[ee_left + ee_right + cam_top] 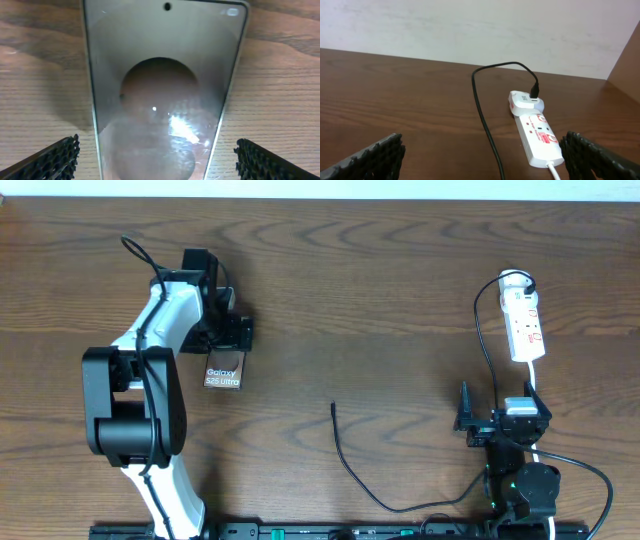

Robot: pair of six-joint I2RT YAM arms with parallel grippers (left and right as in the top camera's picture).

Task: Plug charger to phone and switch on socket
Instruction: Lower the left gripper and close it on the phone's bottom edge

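Overhead, the left arm rises from the near edge of the bench [380, 270], bends at the elbow and reaches away. The left gripper [228, 340] hangs over the far end of the phone [222, 370], which lies face up. In the left wrist view its fingers [55, 160] stand wide apart on either side of the phone, grasping nothing. The right arm sits folded low by its base. The right gripper [503, 418] is spread wide and empty, facing the socket [524, 320] beyond it. The charger [337, 435] runs from the socket's far end, and its tip lies loose mid-bench, well apart from the phone.
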